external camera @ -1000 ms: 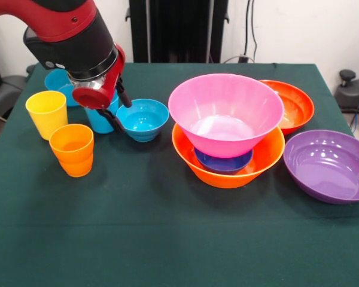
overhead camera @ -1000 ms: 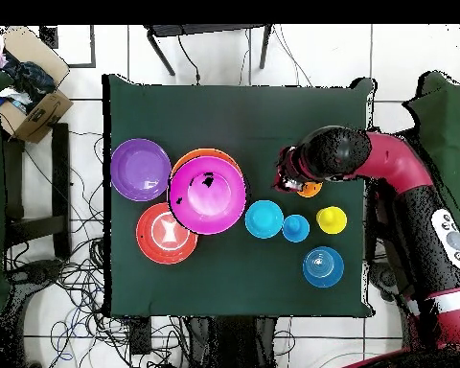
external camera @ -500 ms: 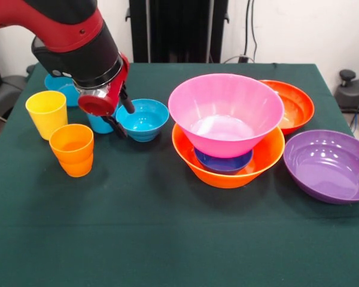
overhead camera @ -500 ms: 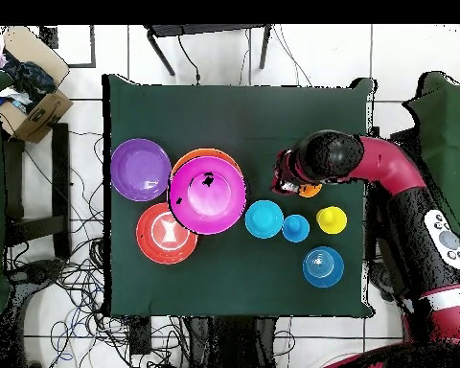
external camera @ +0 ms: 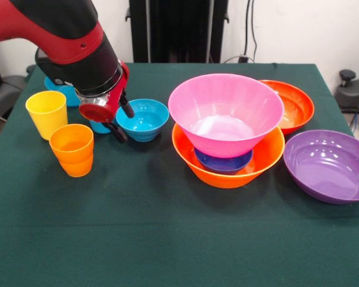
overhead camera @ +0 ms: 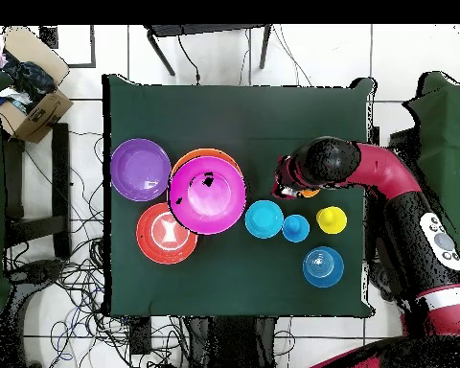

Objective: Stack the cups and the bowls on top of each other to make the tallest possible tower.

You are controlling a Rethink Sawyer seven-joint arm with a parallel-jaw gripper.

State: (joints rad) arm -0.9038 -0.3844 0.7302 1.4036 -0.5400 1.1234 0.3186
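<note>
My gripper point(external camera: 122, 120) is open and empty, low over the table beside the left rim of the small teal bowl point(external camera: 142, 119). The light blue cup point(external camera: 99, 127) is mostly hidden behind it. The yellow cup point(external camera: 46, 113) and orange cup point(external camera: 72, 149) stand to the left. The large pink bowl point(external camera: 226, 112) sits in the large orange bowl point(external camera: 227, 169), with the dark blue bowl point(external camera: 223, 162) under it. In the overhead view my gripper point(overhead camera: 284, 182) is between the pink bowl point(overhead camera: 207, 195) and the orange cup point(overhead camera: 311, 193), near the teal bowl point(overhead camera: 264, 219).
The red-orange bowl point(external camera: 296, 104) and purple bowl point(external camera: 329, 165) lie at the right. The shallow light blue bowl point(external camera: 55, 85) is behind my arm at the far left. Overhead, a cardboard box point(overhead camera: 28, 91) and cables lie on the floor off the table.
My arm has shifted a little lower in the front view, hiding more of the light blue cup. The gripper stays open. No cup or bowl has moved.
</note>
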